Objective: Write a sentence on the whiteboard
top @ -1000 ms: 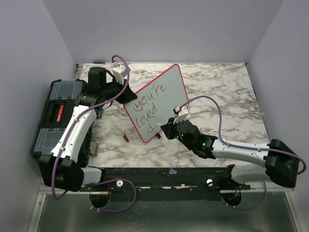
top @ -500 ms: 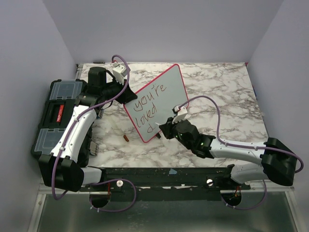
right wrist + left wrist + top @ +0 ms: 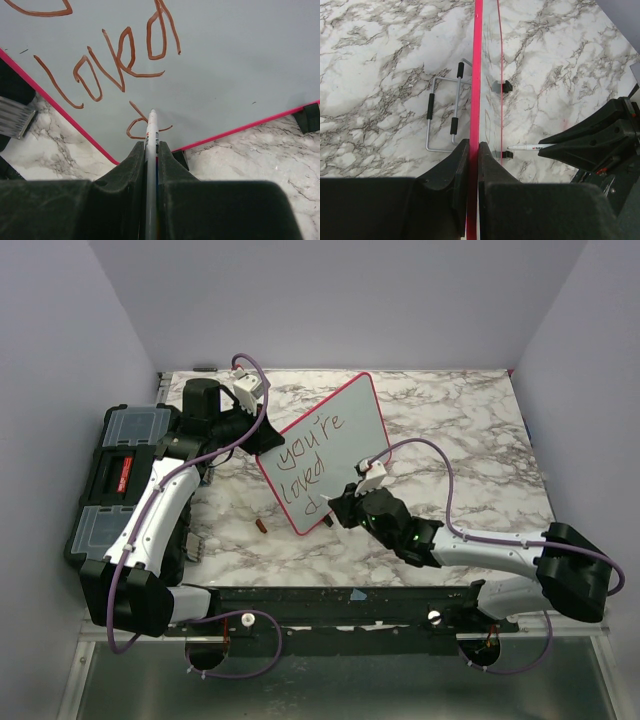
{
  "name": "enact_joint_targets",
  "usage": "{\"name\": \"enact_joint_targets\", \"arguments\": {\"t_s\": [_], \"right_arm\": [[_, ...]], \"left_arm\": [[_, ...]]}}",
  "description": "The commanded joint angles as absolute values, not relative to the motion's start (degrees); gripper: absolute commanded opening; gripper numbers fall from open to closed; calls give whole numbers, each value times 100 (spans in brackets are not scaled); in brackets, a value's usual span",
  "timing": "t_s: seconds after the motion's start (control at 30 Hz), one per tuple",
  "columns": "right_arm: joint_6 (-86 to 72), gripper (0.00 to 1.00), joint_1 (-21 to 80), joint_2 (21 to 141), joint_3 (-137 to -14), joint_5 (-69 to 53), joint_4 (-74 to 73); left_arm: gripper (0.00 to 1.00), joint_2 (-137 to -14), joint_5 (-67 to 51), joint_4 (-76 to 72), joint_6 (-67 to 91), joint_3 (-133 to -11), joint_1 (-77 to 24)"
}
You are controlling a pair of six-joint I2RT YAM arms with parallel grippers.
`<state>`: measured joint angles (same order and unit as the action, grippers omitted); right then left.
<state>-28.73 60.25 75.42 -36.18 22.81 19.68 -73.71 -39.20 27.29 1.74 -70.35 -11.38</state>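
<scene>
Right now my right gripper is clamped on a white marker, which lies along the slot between the jaws. Its tip touches the whiteboard at a small looped stroke below the brown word "loved". That stroke sits close to the board's lower pink frame, so there is little room left. If I drag further down, I judge the tip will ride onto the frame or off the board.

The board stands tilted on edge above the table, turned diagonally, with "you're loved" across it. I cannot tell whether its lower corner rests on the marble. A small reddish-brown piece, perhaps a cap, lies on the table just beside that corner.

Further out, my left gripper is closed tight on the board's pink frame and grips only that one edge. Too much pressure from the marker could swing the board around that pinch or make it slip, and the line would skip or smear. The thin marker could also twist in my jaws.

Behind the board lies a wire stand, and a black toolbox sits at the far left.
</scene>
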Motion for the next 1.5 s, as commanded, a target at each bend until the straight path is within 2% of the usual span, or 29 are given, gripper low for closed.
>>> {"name": "enact_joint_targets", "arguments": {"t_s": [0.0,1.47], "right_arm": [[-2961,1,5997,7661,-3664,2247,2197],[-2945,1,5727,7999,-3900,2382,2007]], "left_arm": [[0,-7330,-3702,2680,-108,-7043,-1160],[0,-7372,-3691,2687,-120,-7058,-1169]]}}
